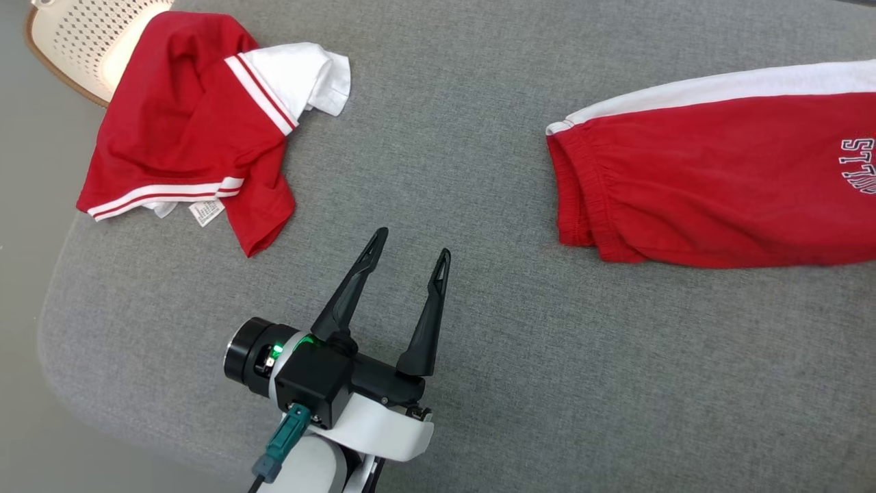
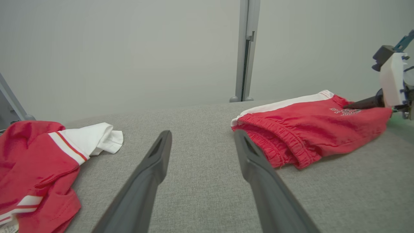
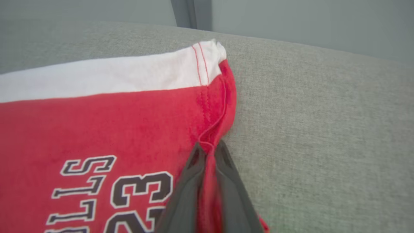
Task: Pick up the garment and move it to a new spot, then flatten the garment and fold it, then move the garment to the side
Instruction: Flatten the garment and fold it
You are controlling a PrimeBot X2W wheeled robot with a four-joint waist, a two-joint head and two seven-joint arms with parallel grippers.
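Head camera: high, aimed steeply down on grey cushion (image 1: pixel 479 383). Left wrist: low over cushion, facing level toward pale wall (image 2: pixel 129 48). Right wrist: very close on red shorts (image 3: pixel 97 123). All three share the shorts; head and left wrist also share red-and-white shirt (image 1: pixel 178 130).

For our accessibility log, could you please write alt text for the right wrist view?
The right gripper has its jaws closed on a pinched edge of the red garment, which has a white stripe and black-and-white lettering. It lies on a grey fabric surface.
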